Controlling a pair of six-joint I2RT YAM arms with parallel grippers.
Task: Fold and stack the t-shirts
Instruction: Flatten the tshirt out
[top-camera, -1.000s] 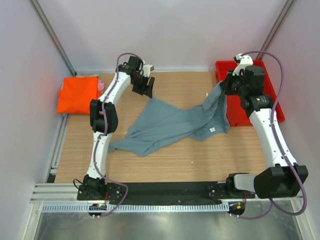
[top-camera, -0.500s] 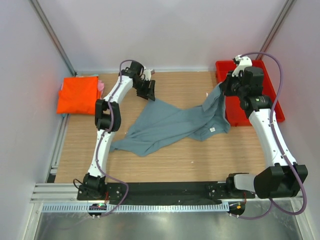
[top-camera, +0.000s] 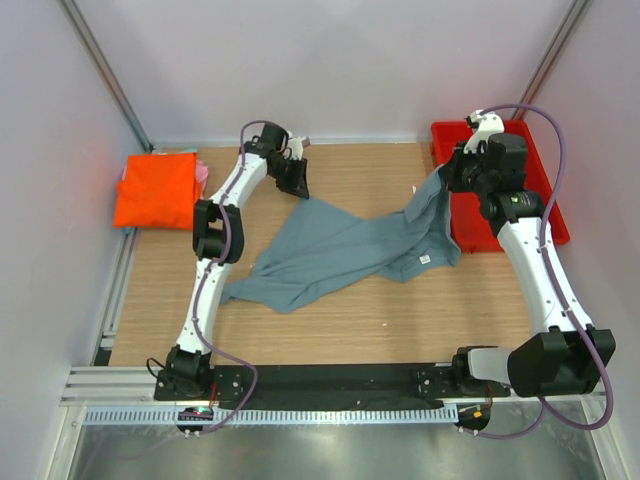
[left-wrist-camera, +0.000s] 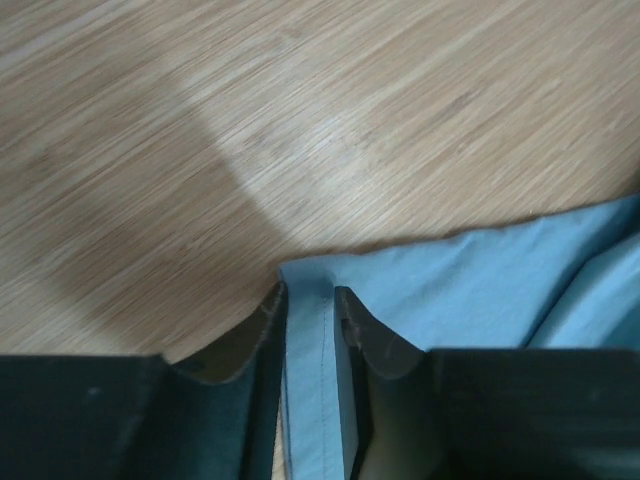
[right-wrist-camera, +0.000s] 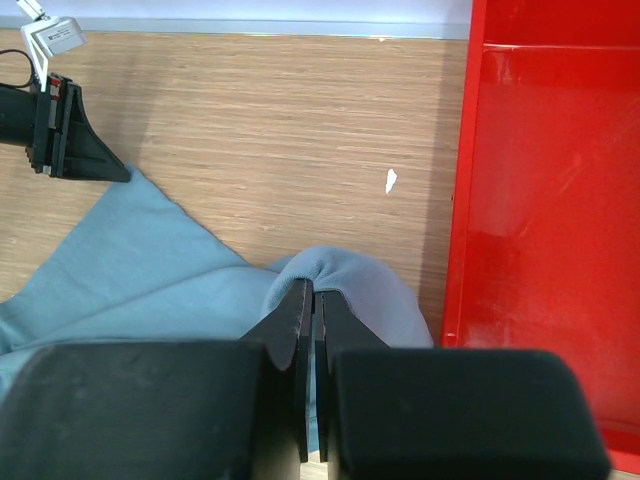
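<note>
Grey-blue t-shirt (top-camera: 340, 250) lay crumpled mid-table (top-camera: 360, 320); limp, light, likely to bunch. Your right gripper (right-wrist-camera: 312, 300) clamped a raised fold beside the red bin (right-wrist-camera: 540, 200). Your left gripper (left-wrist-camera: 308, 295) straddled the far hem corner, pinch unconfirmed. Hemmed corners looked the best hold.

Counter (top-camera: 370, 165): bare wood open along far middle and near edge. Obstacles: grey shirt (top-camera: 340, 250) spread across centre; orange shirt (top-camera: 153, 190), far left edge; red bin (top-camera: 472, 235), far right corner. Walls (top-camera: 350, 70) close left, right, far sides.
</note>
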